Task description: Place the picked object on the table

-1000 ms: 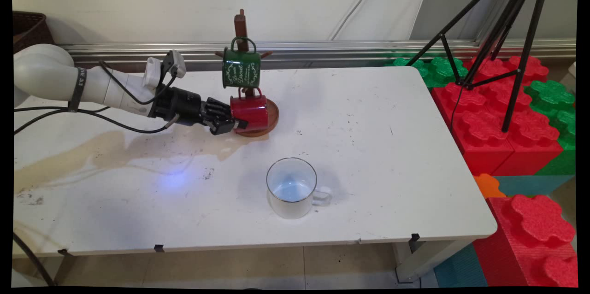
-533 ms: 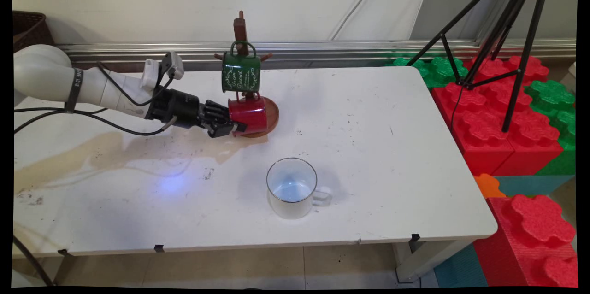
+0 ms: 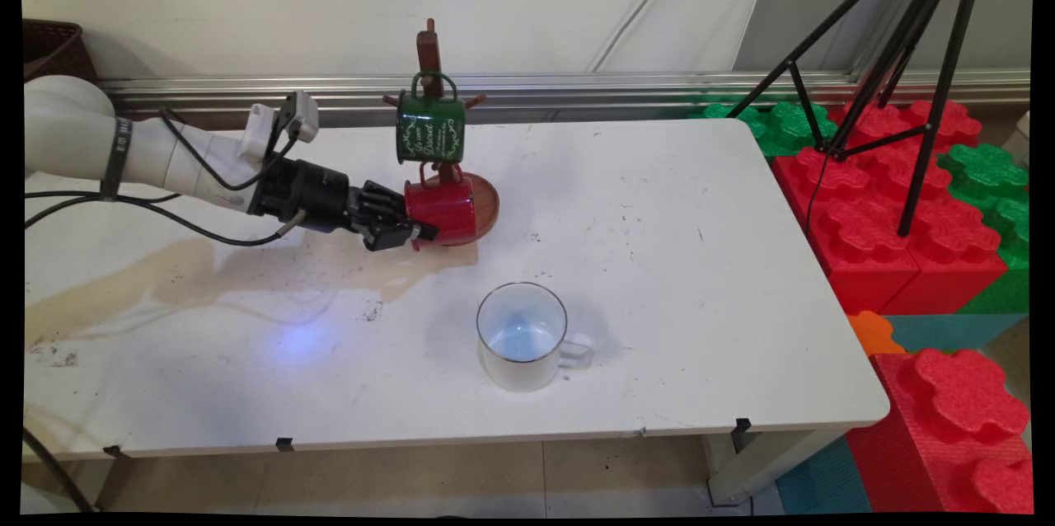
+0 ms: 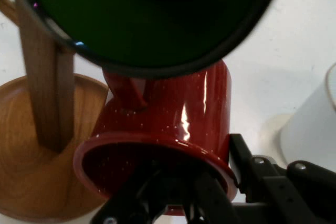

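Pulled slightly leftward, the pincer grips the red mug's rim beside the wooden stand, below a green mug; a white mug sits nearer.

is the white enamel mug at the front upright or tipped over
Upright. The white enamel mug stands on its base on the white table, open mouth up, interior visible, handle to the right.

We take this for a robot lab: a stained white counter against a bare wall, a black tripod to its right, and big red and green foam blocks stacked on the floor.
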Motion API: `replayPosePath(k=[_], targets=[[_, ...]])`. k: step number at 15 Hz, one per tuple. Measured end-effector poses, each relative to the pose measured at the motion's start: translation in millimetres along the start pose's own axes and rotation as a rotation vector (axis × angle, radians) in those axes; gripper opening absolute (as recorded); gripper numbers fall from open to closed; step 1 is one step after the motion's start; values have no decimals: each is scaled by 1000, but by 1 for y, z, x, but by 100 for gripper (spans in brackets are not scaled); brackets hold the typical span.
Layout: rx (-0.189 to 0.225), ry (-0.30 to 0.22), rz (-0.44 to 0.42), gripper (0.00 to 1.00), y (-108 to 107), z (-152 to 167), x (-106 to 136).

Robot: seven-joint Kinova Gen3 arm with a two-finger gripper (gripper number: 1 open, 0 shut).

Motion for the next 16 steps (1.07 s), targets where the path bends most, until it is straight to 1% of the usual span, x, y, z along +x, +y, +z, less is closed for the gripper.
replayPosePath(k=[5, 9, 13, 16], targets=[[-23, -1, 12, 0, 7, -8, 2], [-47, -12, 23, 0, 16, -18, 0], [-67, -32, 38, 0, 24, -34, -2], [-70, -52, 55, 0, 25, -49, -4]])
